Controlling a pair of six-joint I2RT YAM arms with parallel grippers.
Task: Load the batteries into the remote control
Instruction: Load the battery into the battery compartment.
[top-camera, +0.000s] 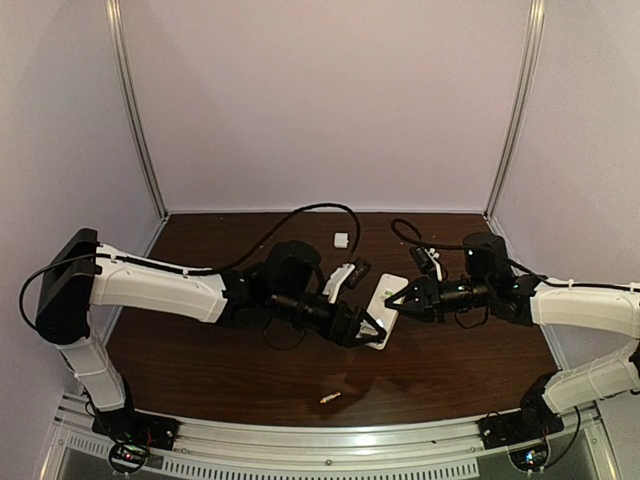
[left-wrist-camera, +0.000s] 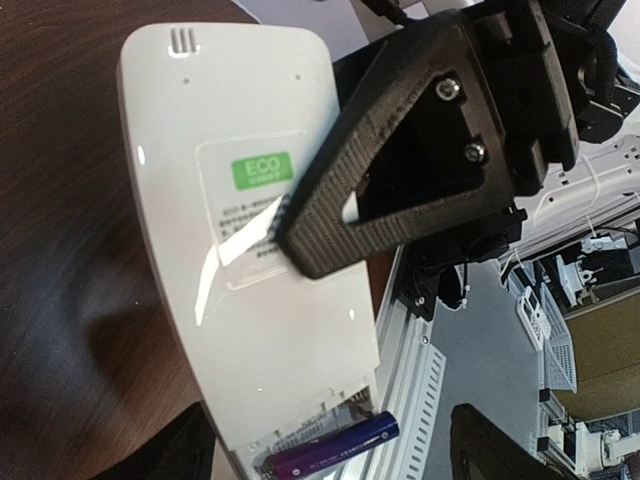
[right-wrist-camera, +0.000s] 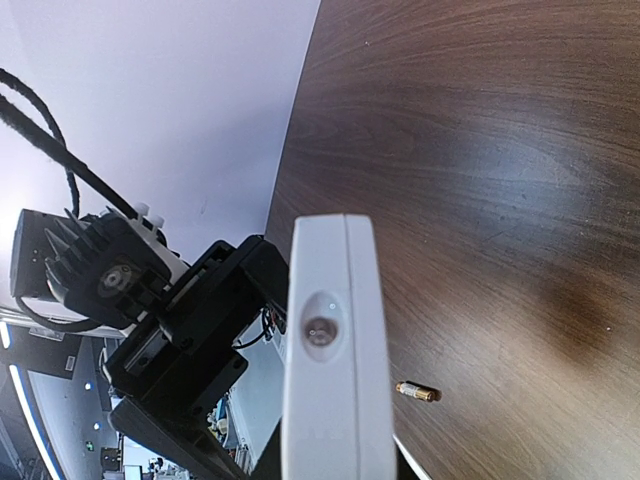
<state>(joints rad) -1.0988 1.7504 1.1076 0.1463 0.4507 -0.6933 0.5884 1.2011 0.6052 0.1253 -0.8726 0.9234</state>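
The white remote control (top-camera: 386, 292) is held off the table, tilted, with my right gripper (top-camera: 404, 301) shut on its far end. In the left wrist view its plain back (left-wrist-camera: 250, 300) faces me, with a green ECO label, and a black right finger (left-wrist-camera: 400, 170) presses on it. A purple battery (left-wrist-camera: 330, 449) lies slanted in the open compartment at the near end, one tip sticking out past the edge. My left gripper (left-wrist-camera: 345, 458) is open, its fingers wide on either side of that end, not touching the battery. Another battery (top-camera: 330, 397) (right-wrist-camera: 417, 391) lies loose on the table.
A small flat white squarish piece (top-camera: 342, 239) lies near the back of the brown table (top-camera: 450, 370). The metal rail (top-camera: 330, 440) runs along the near edge. Black cables (top-camera: 320, 208) loop over the back of the table, and pale walls close in three sides.
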